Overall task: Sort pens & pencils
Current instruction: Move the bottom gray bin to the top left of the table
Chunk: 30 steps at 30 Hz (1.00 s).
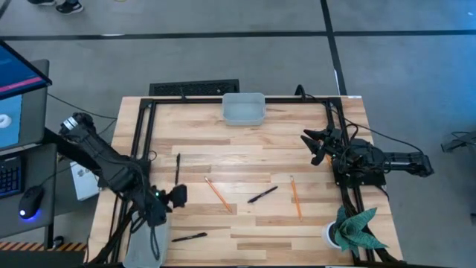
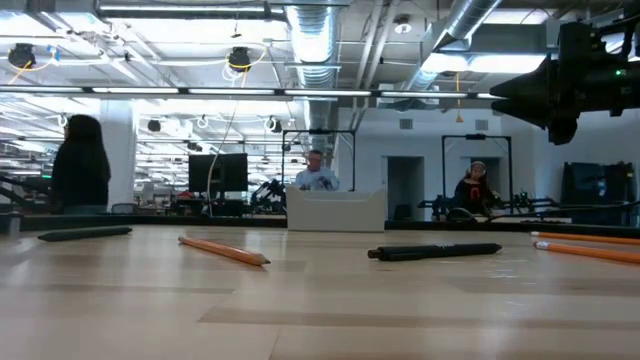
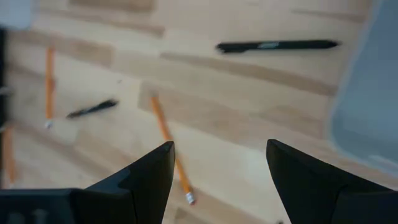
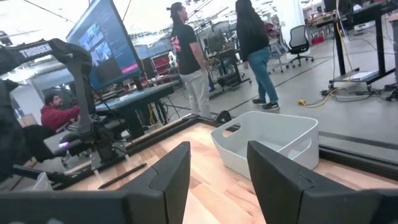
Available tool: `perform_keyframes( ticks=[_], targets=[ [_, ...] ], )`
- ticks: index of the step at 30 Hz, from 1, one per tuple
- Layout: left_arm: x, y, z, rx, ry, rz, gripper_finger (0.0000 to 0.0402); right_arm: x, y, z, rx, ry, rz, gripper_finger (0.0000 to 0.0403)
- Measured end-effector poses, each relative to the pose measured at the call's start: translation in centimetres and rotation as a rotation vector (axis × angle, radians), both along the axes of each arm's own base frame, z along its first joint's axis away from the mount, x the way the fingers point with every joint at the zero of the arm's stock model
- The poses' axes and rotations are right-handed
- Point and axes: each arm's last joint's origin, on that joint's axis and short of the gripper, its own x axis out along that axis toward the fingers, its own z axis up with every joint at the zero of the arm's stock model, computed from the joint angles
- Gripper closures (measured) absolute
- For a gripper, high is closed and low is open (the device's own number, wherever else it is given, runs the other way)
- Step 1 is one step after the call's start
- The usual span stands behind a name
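**Pens and pencils scattered; both grippers empty above the table**

Overhead view of a pale butcher-block wooden table (image 1: 245,141) read as a clock face, twelve o'clock at the far edge. A shallow translucent grey plastic bin (image 1: 244,109) sits at twelve. Three thin black stick pens lie apart: one (image 1: 178,168) toward nine, one (image 1: 262,194) just below centre at about five, one (image 1: 190,237) near the edge at seven. Two thin orange wooden pencils lie either side of the central pen: one (image 1: 217,193) toward seven, the other (image 1: 295,196) toward four; a third lies partly under the right gripper. None is yet in a bin.

The left gripper (image 1: 177,196) hangs at eight o'clock with its dark fingers spread wide and nothing between them; its wrist camera looks down on a pencil (image 3: 169,144) and a pen (image 3: 277,45). A second grey tray (image 1: 146,237) lies beside it, largely hidden by the arm. The right gripper (image 1: 318,145) waits at three o'clock, fingers parted and empty (it faces the bin (image 4: 266,142)).

The step in hand appears to be the first pick. To do it well, the left gripper should straddle the nearest pencil across its shaft, near mid-length, and descend until the fingertips almost meet the wood before closing; a grip near one end would probably let it swing.
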Motion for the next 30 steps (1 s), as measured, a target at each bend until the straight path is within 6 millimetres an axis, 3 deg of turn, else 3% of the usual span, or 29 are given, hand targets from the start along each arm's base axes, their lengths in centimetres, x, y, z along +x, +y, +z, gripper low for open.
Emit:
perform_keyframes(
  ticks=[17,30],
  targets=[
    [-0.1,-4.9,-4.9,-0.008,0.295,-0.043,0.0155,0.0,0.0,0.0,0.054,-0.029,0.004,0.0222],
    [0.4,-5.9,-6.3,0.012,0.307,-0.040,0.0155,0.0,0.0,0.0,0.054,-0.028,0.004,0.0221]
  ],
)
